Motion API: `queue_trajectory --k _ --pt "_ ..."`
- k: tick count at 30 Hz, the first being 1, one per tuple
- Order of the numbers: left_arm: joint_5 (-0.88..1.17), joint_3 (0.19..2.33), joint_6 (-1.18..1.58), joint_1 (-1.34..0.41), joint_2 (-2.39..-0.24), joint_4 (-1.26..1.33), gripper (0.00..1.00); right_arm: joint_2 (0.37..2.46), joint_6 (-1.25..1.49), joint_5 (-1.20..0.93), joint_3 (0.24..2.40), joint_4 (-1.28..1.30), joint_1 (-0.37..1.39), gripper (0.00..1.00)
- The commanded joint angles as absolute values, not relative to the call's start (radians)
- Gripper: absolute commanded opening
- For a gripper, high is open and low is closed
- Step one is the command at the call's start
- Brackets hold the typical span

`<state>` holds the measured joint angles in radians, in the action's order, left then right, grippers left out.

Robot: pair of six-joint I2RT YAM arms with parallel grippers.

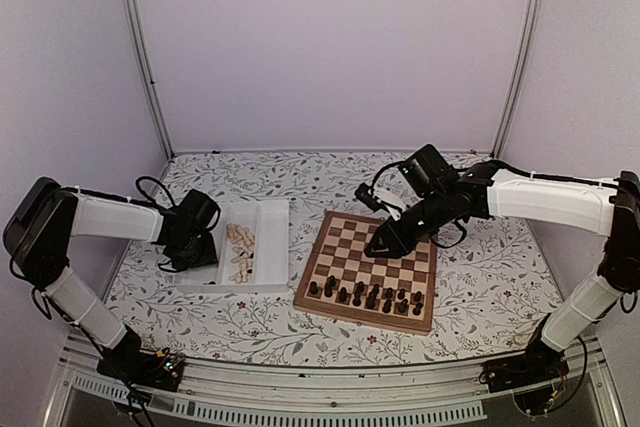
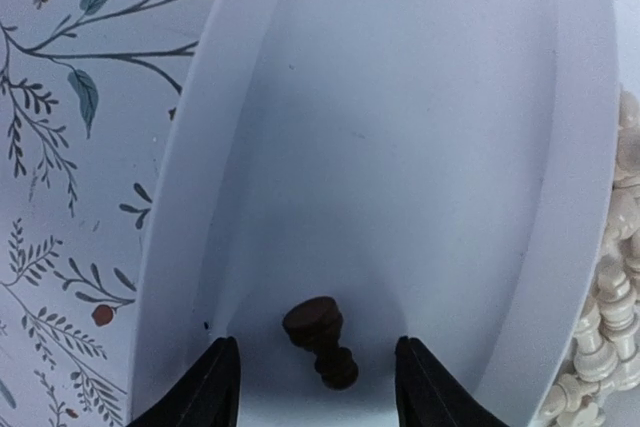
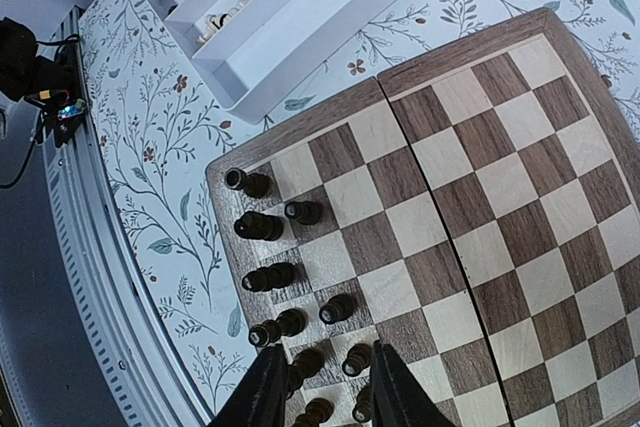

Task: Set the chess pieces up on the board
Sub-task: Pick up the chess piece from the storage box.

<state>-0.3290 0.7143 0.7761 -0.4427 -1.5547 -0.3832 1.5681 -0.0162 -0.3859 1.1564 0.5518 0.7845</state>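
1. Chess piece (image 2: 318, 339), dark, on its side on floor of white tray (image 2: 200, 197), between fingers of left gripper (image 2: 316, 362); released, gaps both sides; finger bases cut off.
2. Pale pieces (image 2: 612, 317) heaped past divider, cropped at edge.
3. Board (image 3: 480, 177): dark pieces (image 3: 262, 227) upright along near-edge rows.
4. Right gripper (image 3: 330, 372) over them, slightly parted, gripping nothing; pieces below partly hidden.

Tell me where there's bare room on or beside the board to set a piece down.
Free: the board's far rows, from the dark pieces back to the far border, though the right arm hangs over their right end. The cloth strip between tray and board is bare too. Crowded: the board's two near rows, mostly filled with dark pieces.
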Motion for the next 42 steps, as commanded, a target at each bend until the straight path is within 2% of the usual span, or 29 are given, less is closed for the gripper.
queue_trajectory --k 1,9,17,32,42 --pt "-0.318 0.738 0.735 -0.415 -1.609 -0.351 0.53 1.583 -0.005 -0.413 1.145 0.532 0.786 0.31" --pt "-0.284 0.771 0.704 -0.401 -1.678 -0.315 0.47 1.592 -0.005 -0.43 1.144 0.529 0.787 0.3" --pt "-0.241 0.795 0.692 -0.402 -1.714 -0.318 0.37 1.604 0.025 -0.441 1.149 0.528 0.788 0.29" --pt "-0.21 0.766 0.691 -0.403 -1.655 -0.412 0.31 1.63 0.023 -0.458 1.165 0.523 0.787 0.29" --pt "-0.178 0.831 0.634 -0.376 -1.761 -0.377 0.18 1.646 0.021 -0.471 1.168 0.516 0.789 0.28"
